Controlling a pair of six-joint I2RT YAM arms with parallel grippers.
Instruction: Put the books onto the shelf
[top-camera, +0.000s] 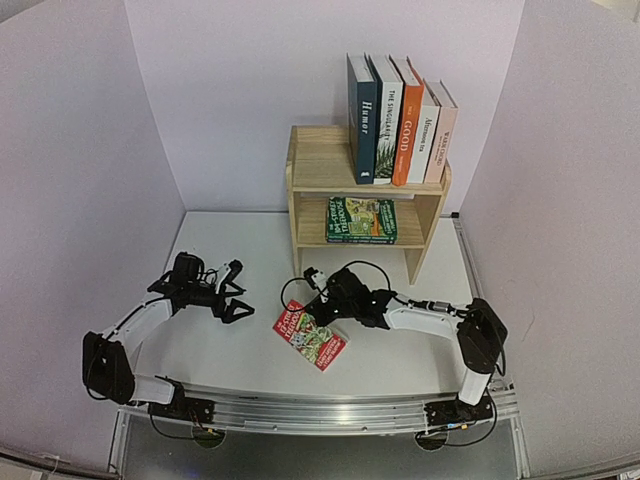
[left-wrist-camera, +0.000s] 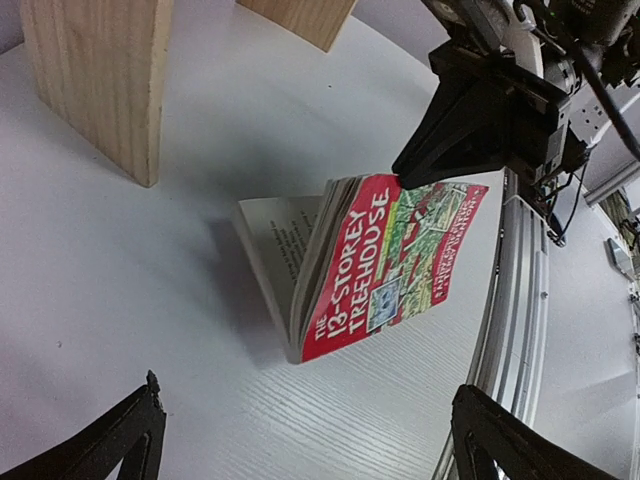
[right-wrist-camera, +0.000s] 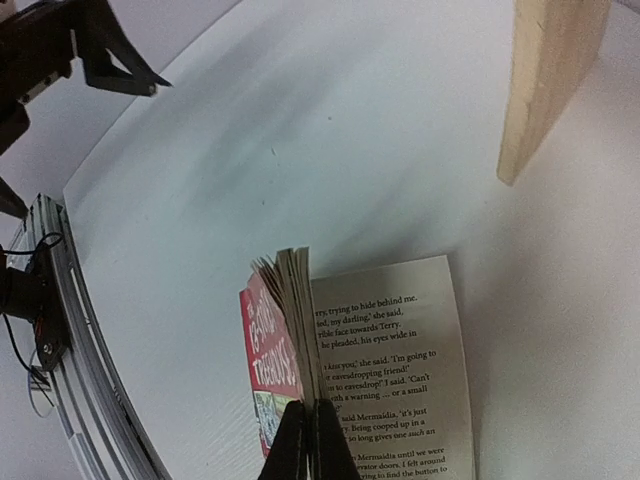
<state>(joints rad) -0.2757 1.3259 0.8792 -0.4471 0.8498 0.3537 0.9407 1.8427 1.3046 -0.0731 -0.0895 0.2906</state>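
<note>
The upper tier of the shelf is occupied at its right end by five upright books: Humor, a white book, GOOD and two more white books. On the lower tier, a green paperback is laid flat on a second paperback, of which only the edge is seen. The red paperback is on the table, near of the shelf, between the arms. Its raised part is pinched at one edge by the right gripper, with the fingers pressed together. The left gripper is spread wide, left of that book and apart from it. Only the red cover is shown from overhead. In the wrist views, the book is shown open, with fanned pages and a printed page flat on the table.
</note>
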